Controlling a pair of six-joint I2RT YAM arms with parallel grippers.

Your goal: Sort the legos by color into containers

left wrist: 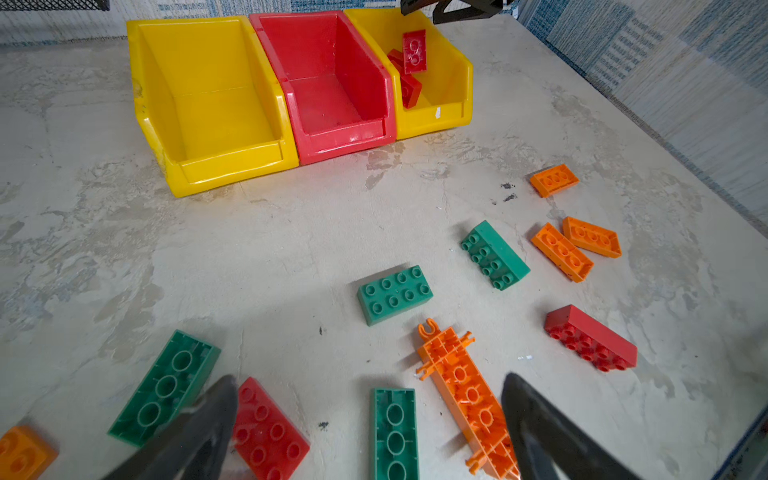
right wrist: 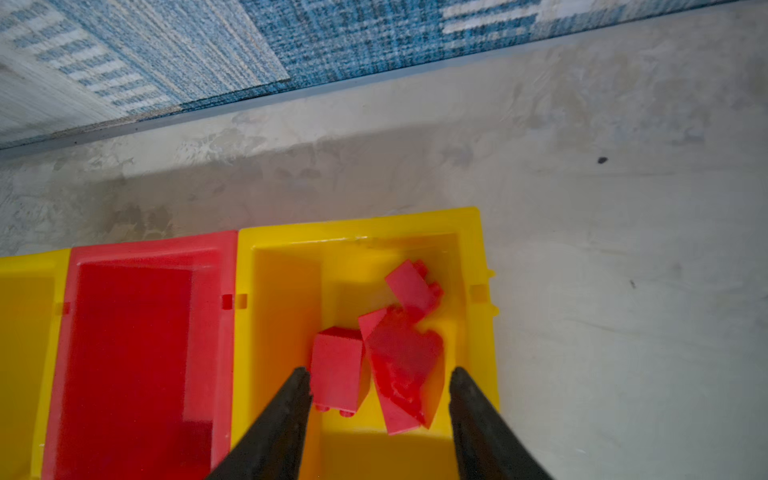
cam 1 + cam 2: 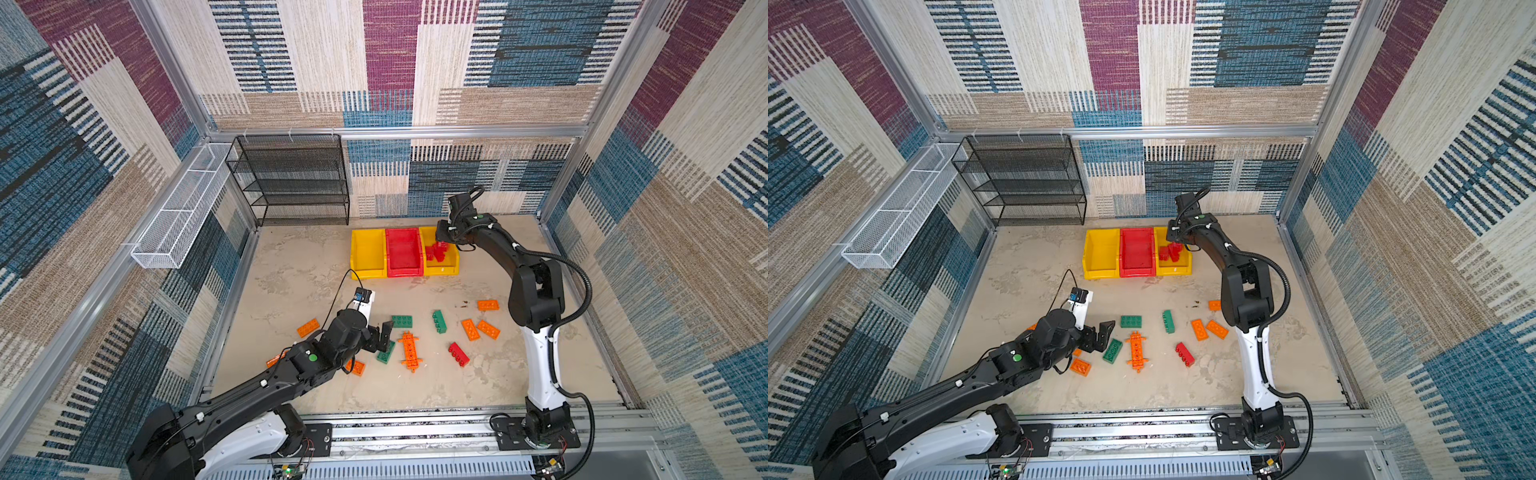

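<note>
Black fingers [image 1: 199, 436] of the left gripper [image 1: 370, 380] fill the near edge of the left wrist view. They are spread wide and grasp nothing. Between them on the table [image 3: 291, 270] lie an upturned green brick [image 1: 395, 432] and the long orange plate [image 1: 465, 395]. A low red brick [image 1: 270, 428] lies just beside one finger.

In both top views, taking the plate as the dial's centre:
- A studs-up green brick [image 3: 402, 321] sits at 12 o'clock.
- A green brick on its side [image 3: 439, 321] is at about 1 o'clock.
- A pair of orange bricks [image 3: 470, 329], touching at one end, lies at 2 o'clock.
- A thick red brick [image 3: 458, 354], also on its side, is at 3 o'clock.
- A small orange brick [image 3: 356, 367] lies at 8 o'clock.

At the table's 12 o'clock three bins stand touching in a row: a left yellow bin [image 3: 368, 270], a red bin [image 3: 404, 272] and a right yellow bin [image 2: 361, 224].

The right gripper [image 2: 379, 372] hangs over the right yellow bin with its jaws parted, released, clamping nothing. Beneath it a heap of red bricks [image 2: 336, 365] lies inside that bin, and one of them is blurred.
</note>
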